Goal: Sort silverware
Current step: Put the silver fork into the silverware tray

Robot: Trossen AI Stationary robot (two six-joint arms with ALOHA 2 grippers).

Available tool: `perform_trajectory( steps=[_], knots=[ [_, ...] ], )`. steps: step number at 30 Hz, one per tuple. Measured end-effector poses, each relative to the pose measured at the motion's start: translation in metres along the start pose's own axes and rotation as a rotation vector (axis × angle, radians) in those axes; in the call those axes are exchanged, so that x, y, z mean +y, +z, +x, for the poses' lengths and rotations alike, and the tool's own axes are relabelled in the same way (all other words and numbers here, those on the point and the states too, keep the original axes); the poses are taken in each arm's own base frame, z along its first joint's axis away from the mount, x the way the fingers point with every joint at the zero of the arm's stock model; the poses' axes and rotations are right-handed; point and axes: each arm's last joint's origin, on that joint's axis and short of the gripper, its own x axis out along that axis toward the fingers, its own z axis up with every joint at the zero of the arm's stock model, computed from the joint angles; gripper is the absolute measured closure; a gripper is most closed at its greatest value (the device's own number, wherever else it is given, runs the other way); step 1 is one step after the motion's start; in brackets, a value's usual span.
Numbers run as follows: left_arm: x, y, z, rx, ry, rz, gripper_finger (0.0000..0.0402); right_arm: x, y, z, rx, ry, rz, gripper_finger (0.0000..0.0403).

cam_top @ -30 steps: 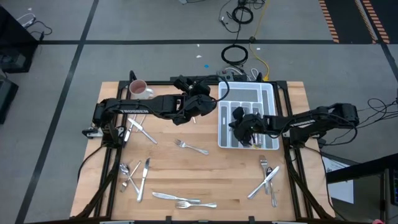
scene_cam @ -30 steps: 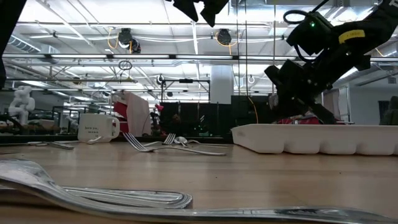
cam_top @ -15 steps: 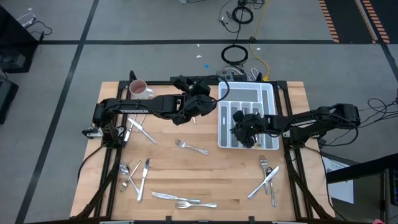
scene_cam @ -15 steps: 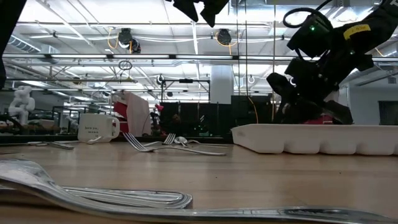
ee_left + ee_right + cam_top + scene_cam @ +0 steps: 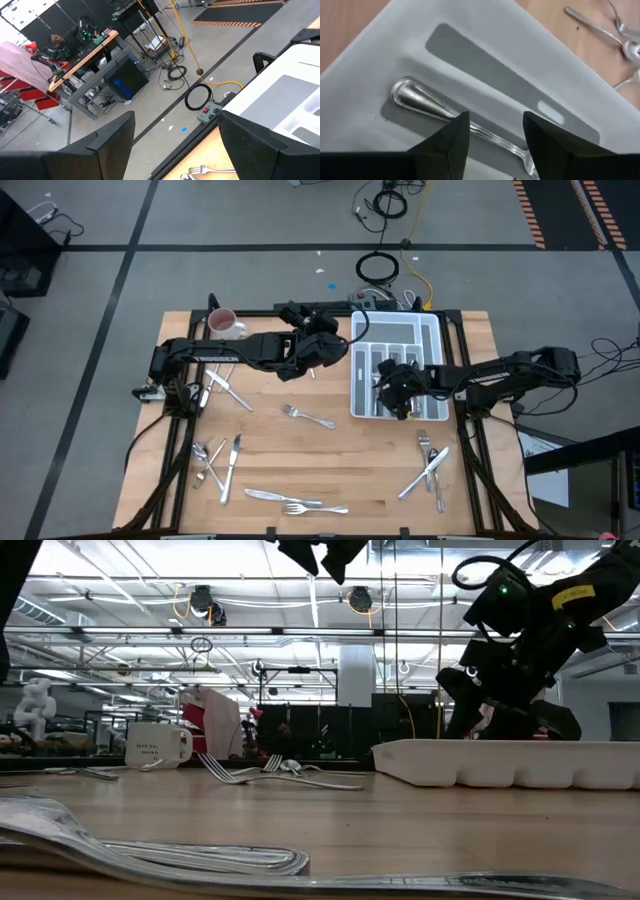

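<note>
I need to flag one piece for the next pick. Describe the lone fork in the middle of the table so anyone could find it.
Start at the white tray at the table's far right side. Just off its near left corner, on bare wood, lies one fork, tines towards the left arm's side. Unlike the other silverware, which lies in clusters, it touches nothing.

The left arm (image 5: 215, 357) bears white lettering (too small to read); the mug's (image 5: 156, 745) print is equally illegible.
</note>
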Motion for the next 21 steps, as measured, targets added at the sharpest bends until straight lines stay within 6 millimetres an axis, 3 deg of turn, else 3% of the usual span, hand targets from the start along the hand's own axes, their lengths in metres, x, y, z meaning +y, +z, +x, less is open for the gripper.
perform_trajectory(
  steps=[5,9,12,15,21],
  knots=[
    [0.000,-0.001,0.000,0.004,-0.002,0.007,0.0114,-0.004,0.004,-0.014,-0.049,-0.046,0.020,0.0228],
    [-0.001,-0.001,0.005,0.025,-0.114,-0.010,0.0114,-0.018,0.018,-0.040,-0.121,-0.169,0.078,0.0229],
    [0.000,-0.005,0.019,0.089,-0.237,-0.120,0.0114,-0.039,0.036,-0.074,-0.196,-0.352,0.224,0.0229],
    [0.007,-0.021,0.041,0.223,-0.177,-0.253,0.0114,-0.058,0.048,-0.116,-0.245,-0.541,0.386,0.0229],
    [0.044,-0.062,0.090,0.623,-0.115,-0.440,0.0114,-0.070,0.046,-0.193,-0.275,-0.790,0.551,0.0229]
  ],
)
